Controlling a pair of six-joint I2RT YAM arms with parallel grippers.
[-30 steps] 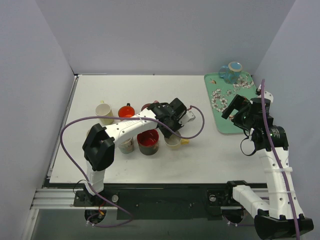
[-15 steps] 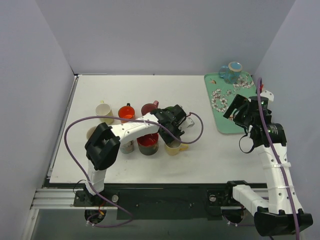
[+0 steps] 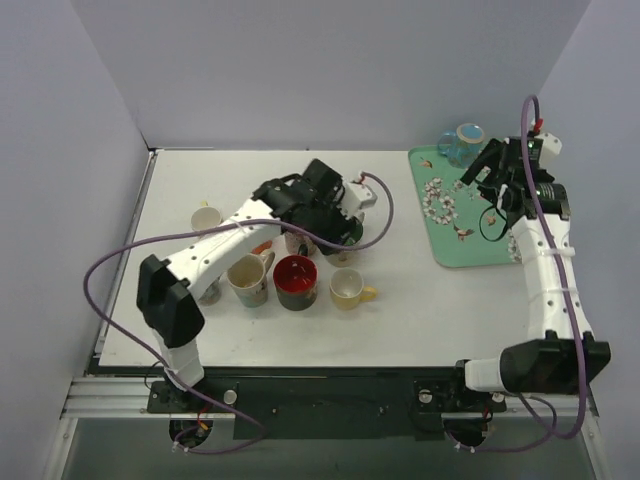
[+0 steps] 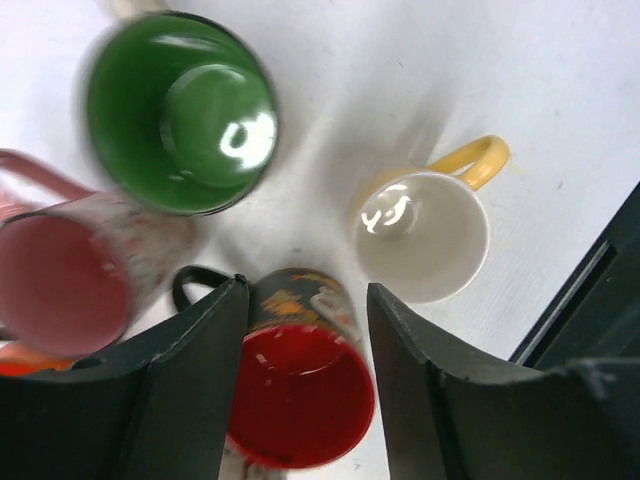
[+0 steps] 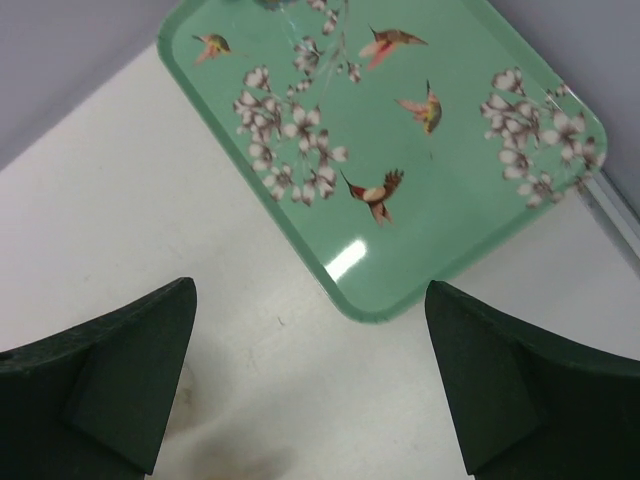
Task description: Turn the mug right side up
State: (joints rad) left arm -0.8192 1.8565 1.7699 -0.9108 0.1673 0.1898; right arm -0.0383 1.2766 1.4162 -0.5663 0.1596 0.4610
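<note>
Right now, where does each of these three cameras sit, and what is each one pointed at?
Top external: fixed high behind the arms, looking down at the white table, with both arms in view.
Left wrist: on the left arm, facing down at a slant at upright mugs; its open jaws frame the red-inside mug.
Right wrist: looks down between open jaws at the green tray.
Shared: the yellow-handled mug appears in both top and left-wrist views.

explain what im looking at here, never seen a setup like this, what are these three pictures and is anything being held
These are two robot arms bolted to a table, each ending in a two-finger claw. The overhead picture comes from a fixed camera above and behind them. The other two come from cameras on each wrist, looking down past the fingers.

The left claw hangs open above a cluster of upright mugs: a green mug, a yellow-handled mug and a red mug. The right claw is open over the table beside a green tray printed with birds and flowers. Neither holds anything.
</note>
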